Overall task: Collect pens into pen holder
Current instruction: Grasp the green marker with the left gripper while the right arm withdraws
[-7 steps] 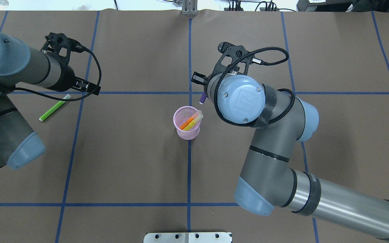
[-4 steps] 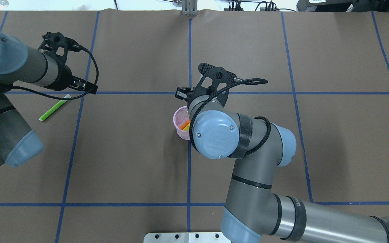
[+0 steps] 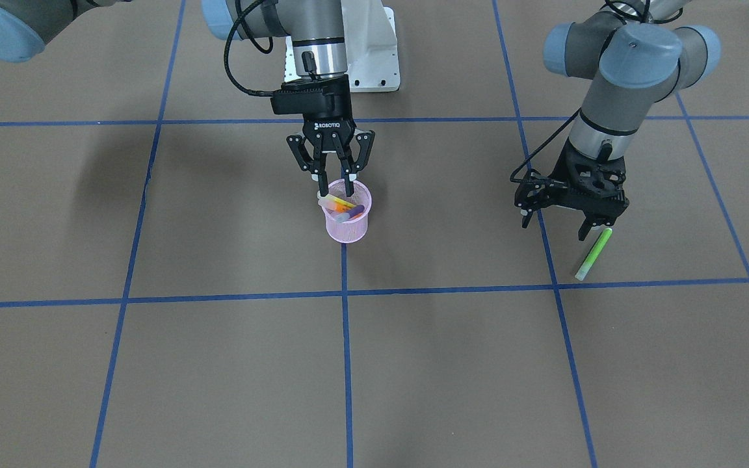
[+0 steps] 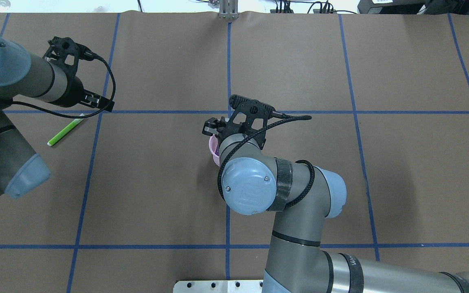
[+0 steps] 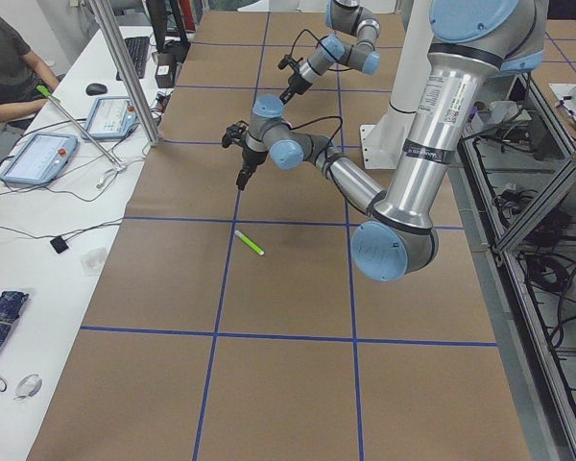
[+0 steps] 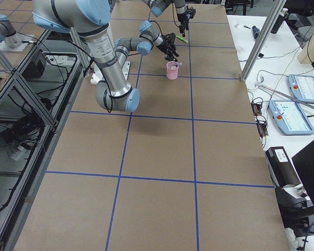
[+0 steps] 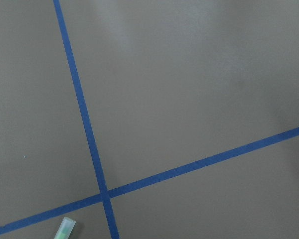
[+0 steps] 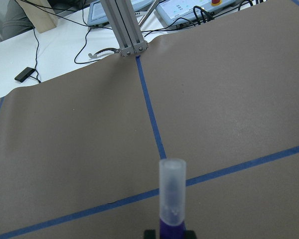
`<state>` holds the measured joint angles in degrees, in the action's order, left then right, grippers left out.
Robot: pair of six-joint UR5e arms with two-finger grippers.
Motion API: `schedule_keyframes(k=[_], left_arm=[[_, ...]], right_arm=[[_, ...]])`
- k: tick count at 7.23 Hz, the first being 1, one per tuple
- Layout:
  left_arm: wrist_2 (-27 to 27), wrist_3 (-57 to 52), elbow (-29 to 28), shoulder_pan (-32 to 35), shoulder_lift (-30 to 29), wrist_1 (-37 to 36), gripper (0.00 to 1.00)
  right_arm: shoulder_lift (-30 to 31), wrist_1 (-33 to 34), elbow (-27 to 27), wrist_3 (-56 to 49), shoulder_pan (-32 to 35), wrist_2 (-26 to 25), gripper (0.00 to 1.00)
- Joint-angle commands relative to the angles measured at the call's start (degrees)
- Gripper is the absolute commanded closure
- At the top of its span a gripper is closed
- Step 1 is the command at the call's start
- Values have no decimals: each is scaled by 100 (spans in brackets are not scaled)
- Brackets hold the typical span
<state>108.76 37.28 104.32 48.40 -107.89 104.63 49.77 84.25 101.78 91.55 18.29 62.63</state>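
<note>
Having just let go of the purple pen [image 8: 171,199], cap end forward, the right gripper [image 3: 332,184] hangs over the pink wire-mesh pen holder [image 3: 347,224]; the spread left gripper [image 3: 569,214] hovers by the flat-lying green pen [image 3: 594,253].

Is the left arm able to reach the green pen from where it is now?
Probably yes. The left gripper hangs just above the green pen, which lies alone on the table with nothing between them. Its jaws look open.
</note>
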Motion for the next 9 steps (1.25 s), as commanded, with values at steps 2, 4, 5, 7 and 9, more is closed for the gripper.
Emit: schedule_keyframes(k=[2,4,5,7,9], left_arm=[[1346,-2374,-813,1010,267,-65,1],[1429,-2849,-1359,996,243,-283,6],[1516,-3223,-1536,900,-115,-964,7],[1578,-3745,-1634,829,-223,-1322,7],[1807,-3789,-2204,628,-547,-1252,16]], right_arm=[[530,-39,752,-145,715,1575,0],[1066,-75,756,-1220,2347,4218,0],[1383,-66,703,-1845,2824,4970,0],[1500,-57,379,-2393,3451,6211,0],[1693,-84,387,-2537,3541,6411,0]])
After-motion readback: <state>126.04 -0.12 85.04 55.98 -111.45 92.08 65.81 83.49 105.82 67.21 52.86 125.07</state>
